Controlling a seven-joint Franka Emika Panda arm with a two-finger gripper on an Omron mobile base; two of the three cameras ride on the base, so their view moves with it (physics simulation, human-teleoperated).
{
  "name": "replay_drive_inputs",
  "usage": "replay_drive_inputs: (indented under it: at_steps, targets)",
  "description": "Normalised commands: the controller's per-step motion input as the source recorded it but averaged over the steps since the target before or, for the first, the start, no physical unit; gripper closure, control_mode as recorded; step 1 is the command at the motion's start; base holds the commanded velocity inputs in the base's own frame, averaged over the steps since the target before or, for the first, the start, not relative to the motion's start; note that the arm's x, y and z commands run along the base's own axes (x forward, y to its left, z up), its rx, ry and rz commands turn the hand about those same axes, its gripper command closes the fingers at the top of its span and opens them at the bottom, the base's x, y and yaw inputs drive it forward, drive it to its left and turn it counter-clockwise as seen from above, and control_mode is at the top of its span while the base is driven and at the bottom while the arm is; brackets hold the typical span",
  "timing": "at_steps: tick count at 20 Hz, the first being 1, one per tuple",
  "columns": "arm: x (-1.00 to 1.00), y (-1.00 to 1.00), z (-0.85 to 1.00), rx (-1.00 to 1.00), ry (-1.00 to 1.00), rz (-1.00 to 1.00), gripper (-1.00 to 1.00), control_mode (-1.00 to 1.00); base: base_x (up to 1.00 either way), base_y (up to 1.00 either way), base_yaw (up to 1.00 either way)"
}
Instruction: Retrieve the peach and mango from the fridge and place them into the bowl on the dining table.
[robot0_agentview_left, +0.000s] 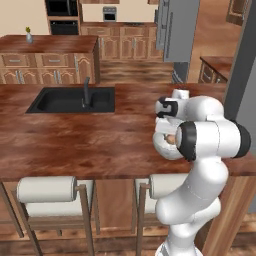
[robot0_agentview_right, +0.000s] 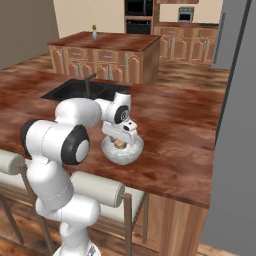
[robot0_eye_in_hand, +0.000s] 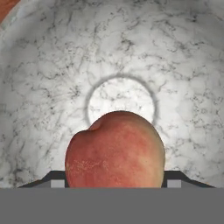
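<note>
Peach between claw fingertips, cleft toward bowl floor.

Hand downturned, fingers spread apart

Readable text, labels, brands, numbers, signs: none that I can make out on anything around me.
</note>
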Motion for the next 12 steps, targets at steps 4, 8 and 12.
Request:
replay_drive_inputs:
  at_steps: [4, 8, 12]
  targets:
    - [0.22, -0.10, -0.27, 0.00, 0.03, 0.00, -1.00, -1.00, 0.00, 0.00, 0.00]
    - [0.01, -0.15, -0.12, 0.00, 0.00, 0.00, -1.00, -1.00, 0.00, 0.00, 0.00]
    - [0.00, -0.16, -0.01, 0.00, 0.00, 0.00, -1.00, -1.00, 0.00, 0.00, 0.00]
